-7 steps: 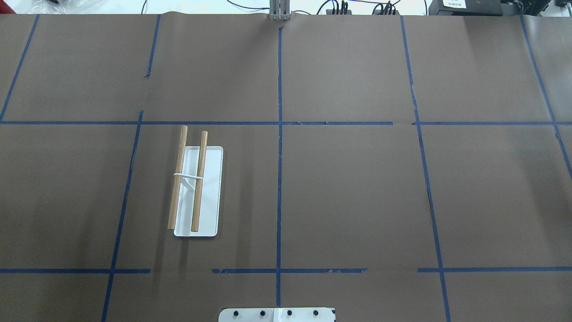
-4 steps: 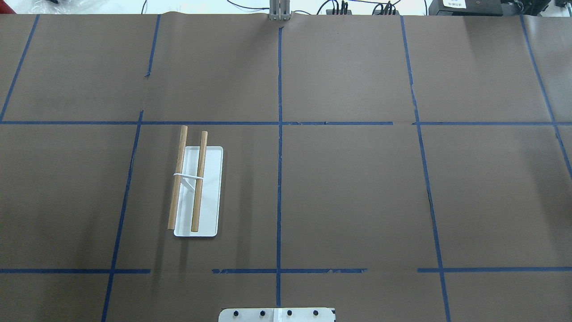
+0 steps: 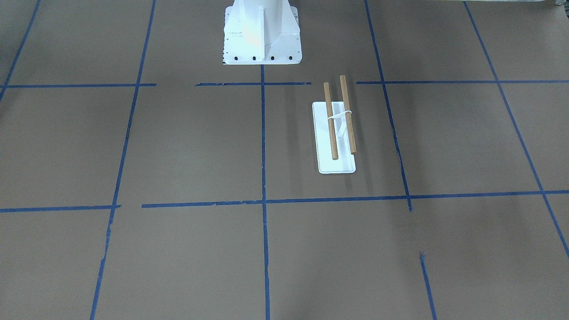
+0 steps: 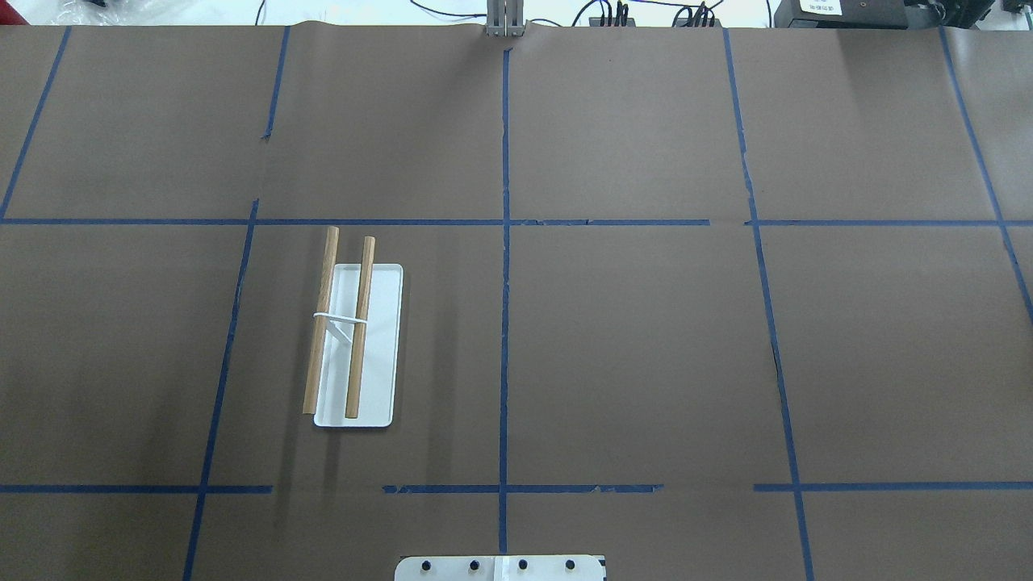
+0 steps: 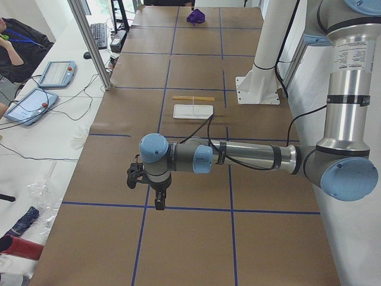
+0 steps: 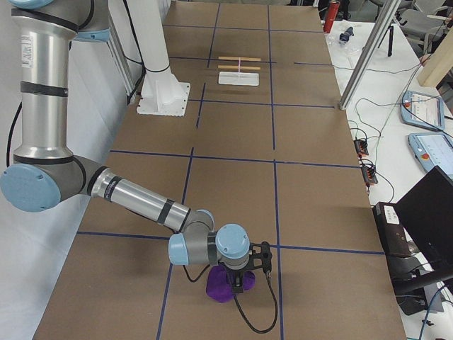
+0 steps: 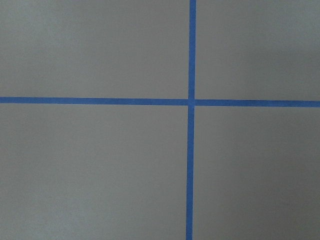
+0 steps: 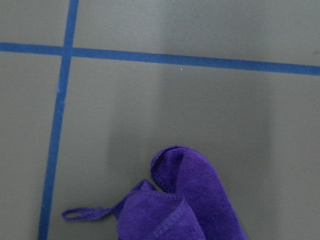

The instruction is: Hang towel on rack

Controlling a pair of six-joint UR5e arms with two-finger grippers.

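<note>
The rack [image 4: 378,347] has a flat white base, a thin white upright and two brown wooden rods; it stands left of the table's middle, and also shows in the front view [image 3: 336,164] and both side views [image 5: 193,111] [image 6: 239,77]. The purple towel [image 6: 221,287] lies crumpled at the table's far right end, also in the right wrist view [image 8: 185,210] and the left side view [image 5: 195,16]. My right gripper [image 6: 241,282] hangs just over the towel. My left gripper [image 5: 156,201] hangs over bare table at the left end. I cannot tell whether either is open or shut.
The white bolted robot pedestal [image 3: 262,35] stands at the table's near middle edge. Blue tape lines [image 4: 505,242] divide the brown table cover. Tablets, cables and a person [image 5: 15,36] sit beyond the table's far edge. A metal post [image 5: 89,42] stands at that edge.
</note>
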